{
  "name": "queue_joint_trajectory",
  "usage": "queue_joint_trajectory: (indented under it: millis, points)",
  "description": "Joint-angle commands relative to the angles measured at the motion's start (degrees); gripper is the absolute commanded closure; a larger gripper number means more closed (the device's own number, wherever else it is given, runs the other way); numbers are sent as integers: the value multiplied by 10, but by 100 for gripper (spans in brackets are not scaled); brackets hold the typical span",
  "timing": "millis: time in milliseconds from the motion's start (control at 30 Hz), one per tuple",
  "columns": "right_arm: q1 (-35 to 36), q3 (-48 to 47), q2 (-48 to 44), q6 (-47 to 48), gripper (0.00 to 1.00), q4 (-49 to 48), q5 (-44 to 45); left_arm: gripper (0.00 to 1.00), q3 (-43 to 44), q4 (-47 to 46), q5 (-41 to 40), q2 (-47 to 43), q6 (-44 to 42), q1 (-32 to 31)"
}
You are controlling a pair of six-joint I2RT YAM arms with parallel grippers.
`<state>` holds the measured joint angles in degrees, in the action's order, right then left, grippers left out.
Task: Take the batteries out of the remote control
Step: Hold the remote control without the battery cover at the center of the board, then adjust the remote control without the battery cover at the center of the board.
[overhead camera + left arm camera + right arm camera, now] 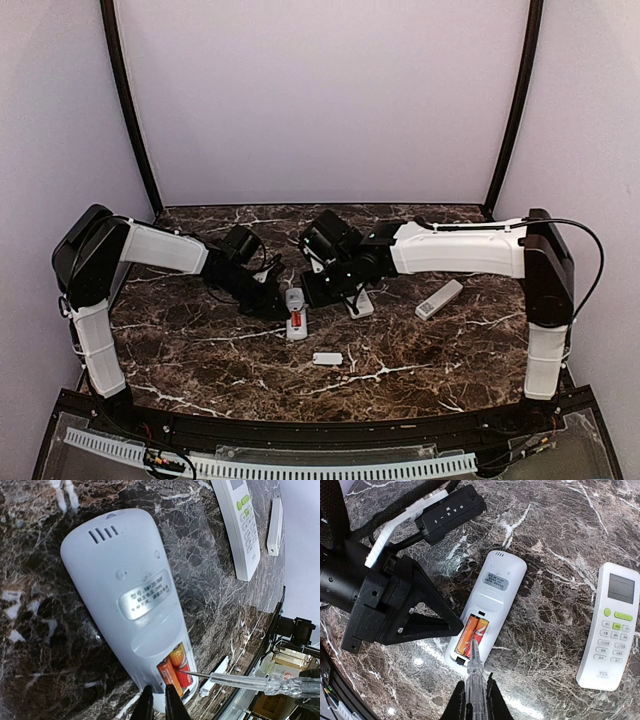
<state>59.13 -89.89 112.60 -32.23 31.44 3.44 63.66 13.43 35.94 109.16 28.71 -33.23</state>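
- Top view: the remote control (296,300) lies back-up in the middle of the bench (200,350). The batteries (297,320) show red in its open bay, and a small white cover (327,358) sits nearby, apart from it.
- Left wrist: the left gripper (159,706) has its fingers pretty much closed, just a sliver of gap, right at the bay end of the remote. Both batteries sit side by side inside, with the screwdriver (250,682) tip touching them.
- Right wrist: the right gripper (476,686) is clamped on the clear screwdriver handle. A second remote (610,630) lies face-up off to the side.
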Motion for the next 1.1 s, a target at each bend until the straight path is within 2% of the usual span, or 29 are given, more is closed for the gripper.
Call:
queue_joint_trajectory:
  millis: [0, 367, 767, 1067]
  points:
    - [7, -10, 20, -21, 100, 19, 17, 91, 7, 5, 7, 9, -3, -4]
    - [2, 34, 18, -83, 100, -40, -30, 95, 8, 11, 1, 25, -9, -7]
    - [-45, 188, -42, -184, 100, -256, -175, 97, 13, 18, -3, 36, -14, -8]
    - [-65, 248, -67, -226, 100, -376, -238, 97, 13, 20, -5, 40, -16, -9]
